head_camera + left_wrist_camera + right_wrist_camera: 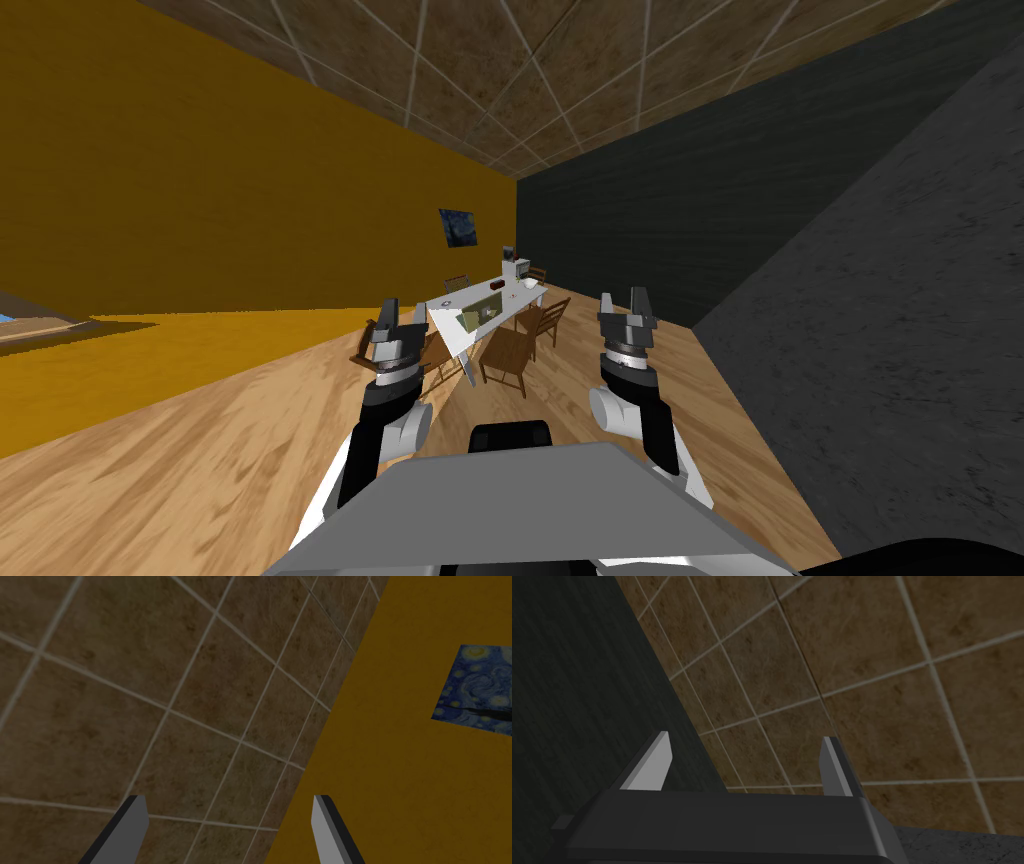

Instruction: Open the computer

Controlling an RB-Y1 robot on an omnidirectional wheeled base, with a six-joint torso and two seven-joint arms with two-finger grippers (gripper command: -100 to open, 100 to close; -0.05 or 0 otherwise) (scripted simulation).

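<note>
Both arms are raised in front of me, the left gripper (402,312) and the right gripper (623,302) level with each other and well apart, each pointing up and forward. Close up in the wrist views, the left's fingers (131,826) stand apart with nothing between them. The right's fingers (652,768) rise from their dark box just as wide, also holding nothing.

Well beyond the grippers, across the wooden floor (250,430), the head view carries a long white table (450,332). It runs away from me toward the corner where the yellow wall (200,200) meets the dark wall (650,220). What I take for the computer (470,318) lies on the tabletop at its near end, close to the near edge: a small olive-grey slab with a paler face (too small to tell whether its lid is up or flat). Farther along the table's left long edge sits a dark reddish box (490,288). At the far end stand a few white things (521,267) that I cannot make out.

Brown wooden chairs (505,355) ring the table, two at its right long edge and others at its left edge. A blue painting (460,228) hangs on the yellow wall beyond the left long edge of the table
</note>
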